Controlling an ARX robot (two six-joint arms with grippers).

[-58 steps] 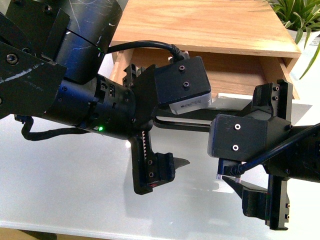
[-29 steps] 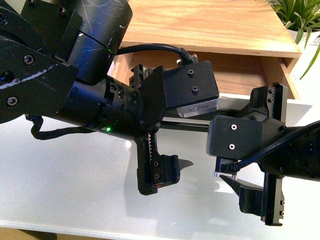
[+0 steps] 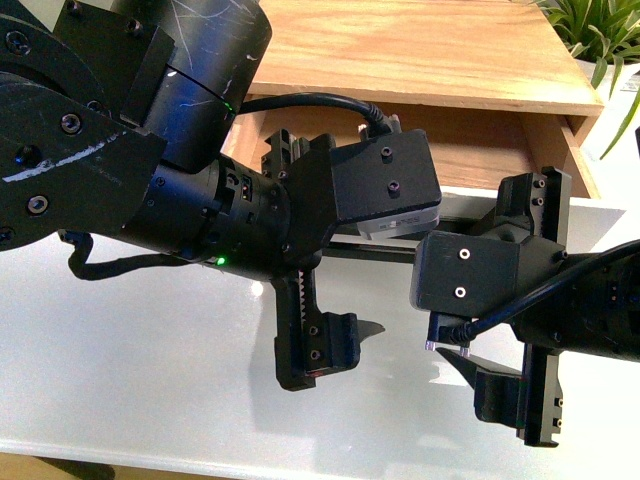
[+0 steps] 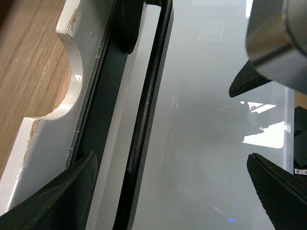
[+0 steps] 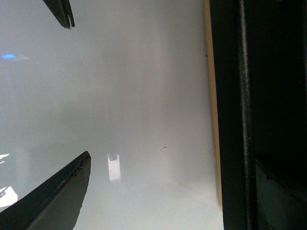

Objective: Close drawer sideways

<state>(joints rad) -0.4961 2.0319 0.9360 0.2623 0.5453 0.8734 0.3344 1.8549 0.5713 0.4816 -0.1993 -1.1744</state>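
A glossy white tabletop fills the foreground, with a light wooden cabinet standing at its far edge and the green leaves of a plant in the far right corner. The drawer is pulled out of the cabinet toward the robot, so its wood interior lies open under the cabinet's top. In the front view both arms hide most of its front.

The left wrist view shows that front close up. There is the white front panel, chipped at the half-round notch in its top edge, and the long black handle running parallel to the panel and just off it.

The left tool is spread wide and grips nothing. One finger sits on the drawer's outer side, next to the panel. The other finger hangs over the tabletop well clear of the handle, so only the handle lies between the two.

The right tool is just to the right of the left one, along the same handle, and is also spread and empty. In its wrist view one finger is over the tabletop. The black bar passes on the other side of the gap, where the picture is too dark to tell finger from drawer. I cannot tell whether either tool touches the drawer.
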